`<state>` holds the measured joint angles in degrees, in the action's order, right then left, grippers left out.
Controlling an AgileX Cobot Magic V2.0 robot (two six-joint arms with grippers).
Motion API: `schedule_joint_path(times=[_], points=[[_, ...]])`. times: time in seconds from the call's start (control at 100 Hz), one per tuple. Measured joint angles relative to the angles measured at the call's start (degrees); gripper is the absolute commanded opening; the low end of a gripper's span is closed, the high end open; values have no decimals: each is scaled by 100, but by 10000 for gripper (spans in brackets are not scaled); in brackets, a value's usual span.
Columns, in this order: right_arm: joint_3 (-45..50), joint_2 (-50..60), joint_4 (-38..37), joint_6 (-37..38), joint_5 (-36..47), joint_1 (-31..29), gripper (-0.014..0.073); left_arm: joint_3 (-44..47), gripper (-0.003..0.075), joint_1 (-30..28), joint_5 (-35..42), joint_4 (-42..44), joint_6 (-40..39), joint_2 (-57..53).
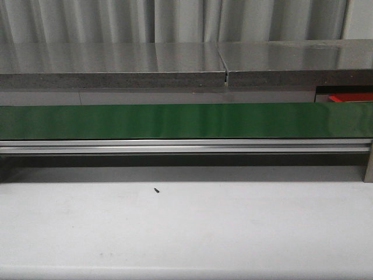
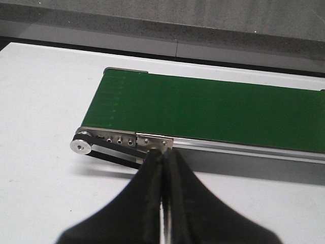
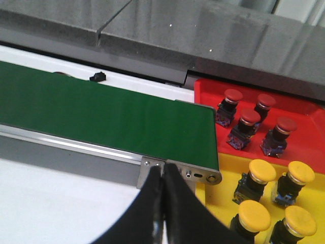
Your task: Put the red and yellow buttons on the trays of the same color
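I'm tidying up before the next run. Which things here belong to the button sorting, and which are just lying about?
Belongs to the job:
red buttons
yellow buttons
red tray
yellow tray
green belt

Lying about:
small screw on the white table

Green conveyor belt (image 1: 186, 121) on white table (image 1: 186, 227) — small dark screw (image 1: 157, 189), grey curtain (image 1: 175, 20)

- Green conveyor belt (image 1: 186, 121) spanning the bench (image 1: 186, 227) from side to side, barring a low straight reach to the far edge.
- Open white surface along the near edge, save one small dark screw (image 1: 157, 189).
- Grey ledge (image 1: 111, 67) rising behind the belt.
- Beyond the belt's right end, red tray (image 3: 310, 134) and yellow tray (image 3: 223, 193) crowded with upright buttons, narrow gaps between.
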<state>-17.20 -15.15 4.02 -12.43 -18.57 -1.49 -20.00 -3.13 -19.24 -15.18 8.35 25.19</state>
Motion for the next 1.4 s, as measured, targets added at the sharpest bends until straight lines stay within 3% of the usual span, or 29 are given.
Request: schedule_joint_path(times=[0.28, 0.42, 1.4], points=[[1364, 1387, -164, 279, 494, 0, -67, 0, -19, 0, 0, 0, 0, 0], [1821, 1562, -164, 386, 725, 0, -67, 0, -19, 0, 5, 0, 0, 0], [1874, 1562, -256, 520, 939, 0, -67, 0, -19, 0, 5, 0, 0, 0]])
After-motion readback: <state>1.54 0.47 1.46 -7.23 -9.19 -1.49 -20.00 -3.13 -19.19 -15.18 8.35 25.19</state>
